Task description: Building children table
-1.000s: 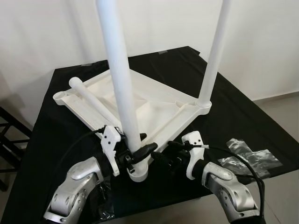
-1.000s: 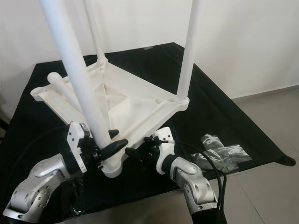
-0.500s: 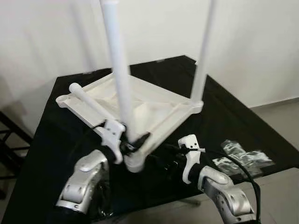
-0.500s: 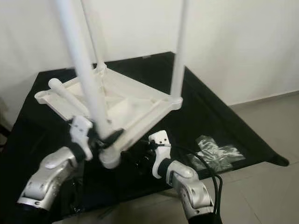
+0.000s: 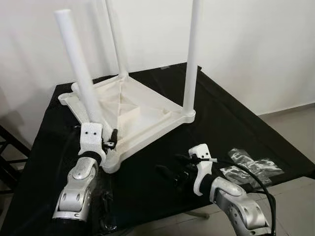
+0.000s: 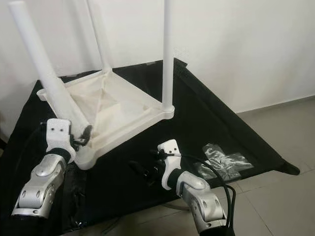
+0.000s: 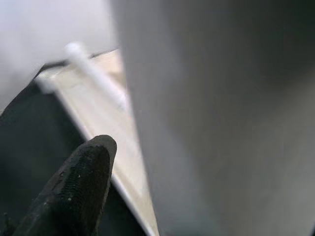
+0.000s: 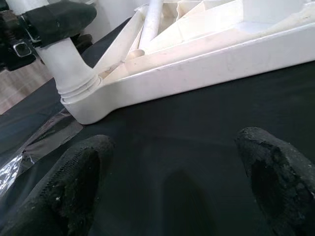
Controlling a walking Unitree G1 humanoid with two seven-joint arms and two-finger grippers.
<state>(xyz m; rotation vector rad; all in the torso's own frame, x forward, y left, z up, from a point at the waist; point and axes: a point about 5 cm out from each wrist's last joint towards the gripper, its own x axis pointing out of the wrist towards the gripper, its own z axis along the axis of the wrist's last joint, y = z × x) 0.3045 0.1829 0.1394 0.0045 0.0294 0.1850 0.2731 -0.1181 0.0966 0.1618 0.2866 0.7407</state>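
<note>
Since one second ago, the upturned white children's table (image 5: pixel 142 110) has turned on the black cloth-covered work surface (image 5: pixel 231 118), and the corner held by the left gripper (image 5: pixel 109 142) now sits further to the robot's left. The right gripper (image 5: pixel 170 173) now lies apart from the tabletop, over bare cloth.

The tabletop rests upside down with its ribbed underside facing up. Three white legs stand in corner sockets: the near-left leg (image 5: pixel 78 73), tilted and leaning left; the far leg (image 5: pixel 114 39); and the right leg (image 5: pixel 191 54), which stands upright. In the right wrist view, a fourth white leg (image 8: pixel 150 22) lies loose inside the recessed underside, resting among the ribs.

The left gripper is closed on the near-left leg just above its socket (image 5: pixel 110 164). In the left wrist view, one black finger (image 7: pixel 74 189) lies against the blurred white leg (image 7: pixel 221 118). The right gripper's fingers are spread wide with nothing between them; the right wrist view shows both fingertips (image 8: pixel 74 182) above the cloth, pointing at the near socket.

Crumpled clear plastic bags (image 5: pixel 248 164) lie on the cloth to the robot's right, well apart from the table. Another piece of clear plastic (image 8: pixel 19 157) lies near the held corner.
</note>
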